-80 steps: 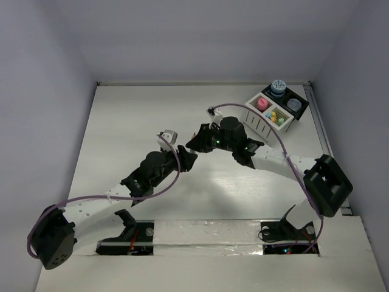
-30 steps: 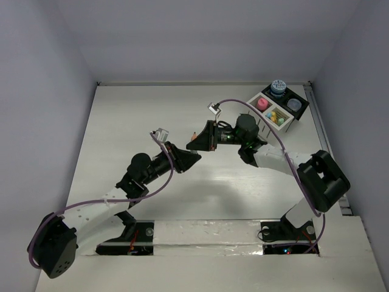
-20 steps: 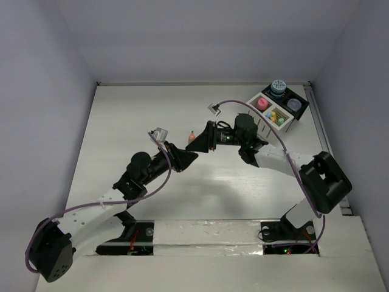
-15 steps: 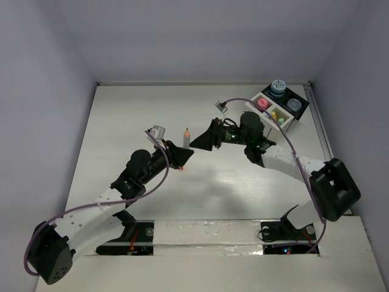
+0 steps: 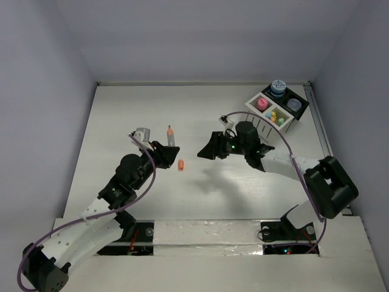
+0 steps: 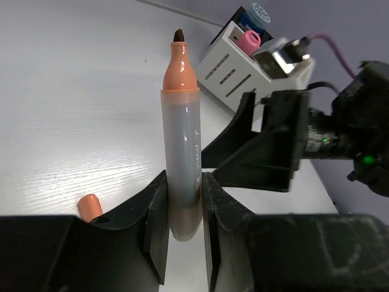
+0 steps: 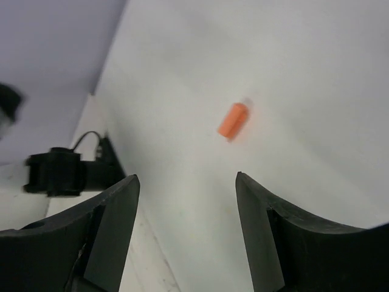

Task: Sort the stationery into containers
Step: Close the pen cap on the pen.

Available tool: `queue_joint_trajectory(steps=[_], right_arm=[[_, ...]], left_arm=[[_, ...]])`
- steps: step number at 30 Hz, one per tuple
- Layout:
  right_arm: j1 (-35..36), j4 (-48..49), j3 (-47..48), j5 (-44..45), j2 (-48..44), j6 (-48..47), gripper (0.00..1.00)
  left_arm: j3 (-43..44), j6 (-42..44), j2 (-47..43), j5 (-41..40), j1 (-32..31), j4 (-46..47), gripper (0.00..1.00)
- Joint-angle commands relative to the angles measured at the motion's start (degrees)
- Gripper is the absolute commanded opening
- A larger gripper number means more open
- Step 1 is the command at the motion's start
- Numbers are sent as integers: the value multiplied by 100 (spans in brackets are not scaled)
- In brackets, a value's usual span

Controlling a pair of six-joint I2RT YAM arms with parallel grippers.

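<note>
Marker (image 5: 171, 135), a smooth grey cylinder with an orange cone tip, sat left of centre, pinched by the left tool (image 5: 164, 148). Left wrist: a stubby orange cap (image 6: 89, 207) lay on the glossy white table (image 6: 61, 91). Right wrist: the right tool (image 7: 185, 179) stood spread over that cap.

Left gripper (image 6: 184, 204) is clamped on the lower barrel of a marker (image 6: 182, 140), which stands upright with its orange nib end uncovered. An orange cap (image 6: 89, 207) lies on the white table (image 6: 73, 91), left of the fingers and apart from the marker. Behind the marker is the right gripper (image 6: 262, 139). Beyond it stands the white slatted box (image 6: 234, 67) holding a pink-capped bottle (image 6: 248, 41), with a blue-patterned pot (image 6: 259, 13) behind.
</note>
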Motion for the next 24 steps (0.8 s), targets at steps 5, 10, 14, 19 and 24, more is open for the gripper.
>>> queue_joint_trajectory(steps=[5, 10, 14, 19, 24], right_arm=[[577, -1057, 1049, 1224, 1182, -465, 82], [831, -1337, 1777, 1584, 2000, -412, 85], [1148, -1681, 2254, 1927, 2579, -500, 85], [1420, -2066, 2605, 2400, 2932, -561, 74], [1763, -2639, 3116, 3130, 3214, -782, 59]], left_arm=[[528, 156, -249, -152, 34, -459, 0], [590, 173, -337, -205, 34, -617, 0], [555, 165, -338, -249, 34, -626, 0], [503, 164, -364, -223, 34, -556, 0], [502, 182, -285, -205, 34, -529, 0]])
